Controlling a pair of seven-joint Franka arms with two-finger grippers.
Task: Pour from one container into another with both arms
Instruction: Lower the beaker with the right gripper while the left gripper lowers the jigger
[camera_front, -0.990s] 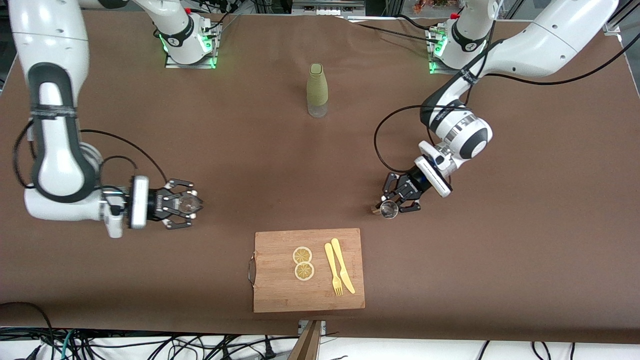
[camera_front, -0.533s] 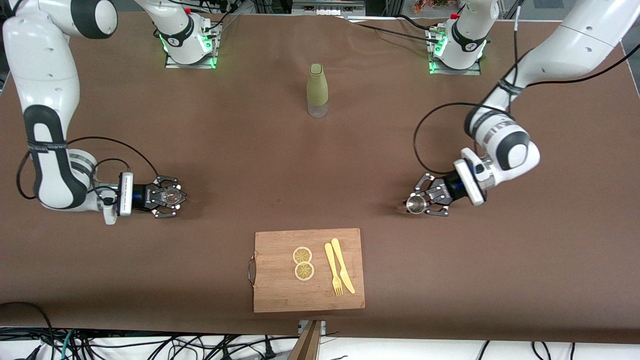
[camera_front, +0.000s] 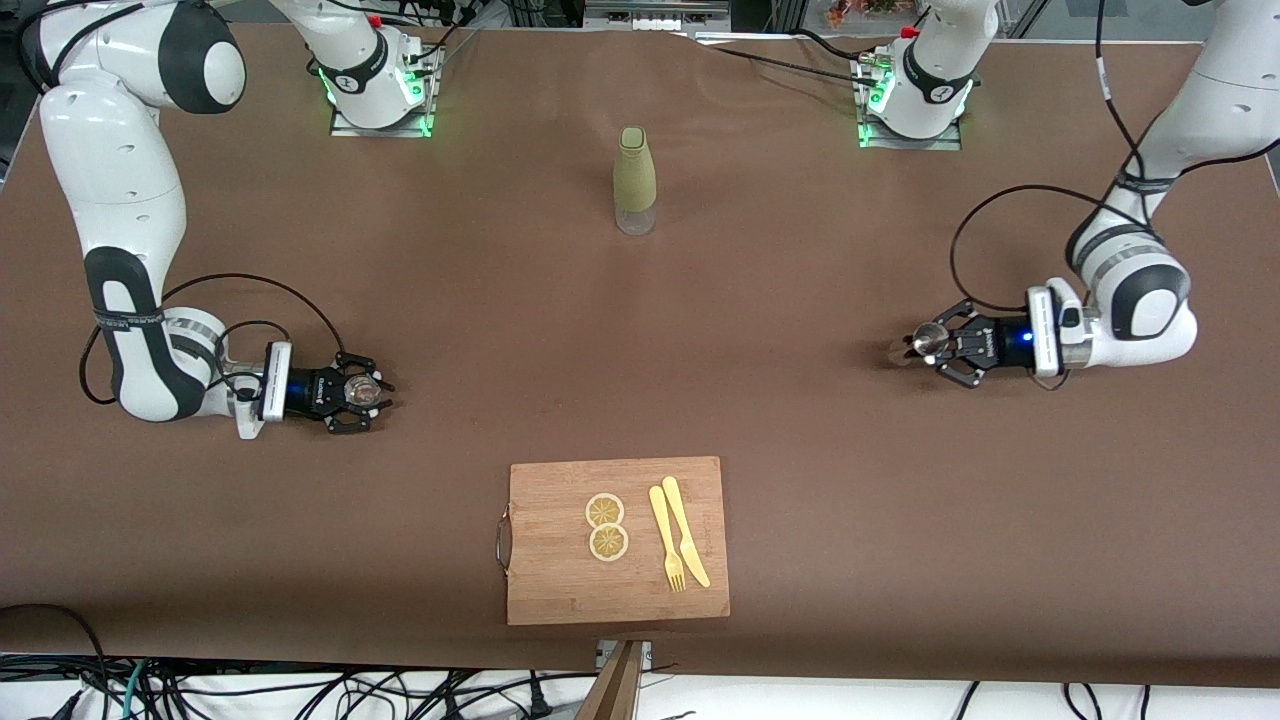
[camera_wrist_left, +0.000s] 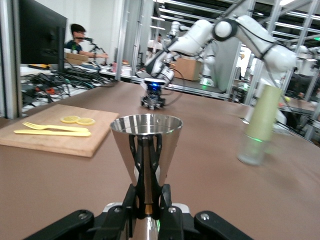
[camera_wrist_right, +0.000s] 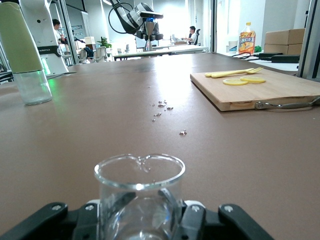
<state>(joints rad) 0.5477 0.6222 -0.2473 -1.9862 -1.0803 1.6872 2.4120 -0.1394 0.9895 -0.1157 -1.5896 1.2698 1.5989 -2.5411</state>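
I have a container in each gripper, at opposite ends of the desk, only the right one low.

My left gripper (camera_front: 928, 343) pinches a steel cone cup (camera_wrist_left: 145, 145) by its narrow stem near the left arm's end: light, stiff, slick, tippy. My right gripper (camera_front: 365, 390), near the right arm's end, sits around a clear glass beaker (camera_wrist_right: 139, 192), fragile and smooth; whether it is clamped I cannot tell. Brown desk (camera_front: 800, 520) is flat, with spilled bits (camera_wrist_right: 162, 107); bottle (camera_front: 635, 180) mid, cutting board (camera_front: 618, 540) at the camera-side edge.

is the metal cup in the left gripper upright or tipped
Upright: in the left wrist view the metal cup stands mouth up, rim level, in the left gripper.
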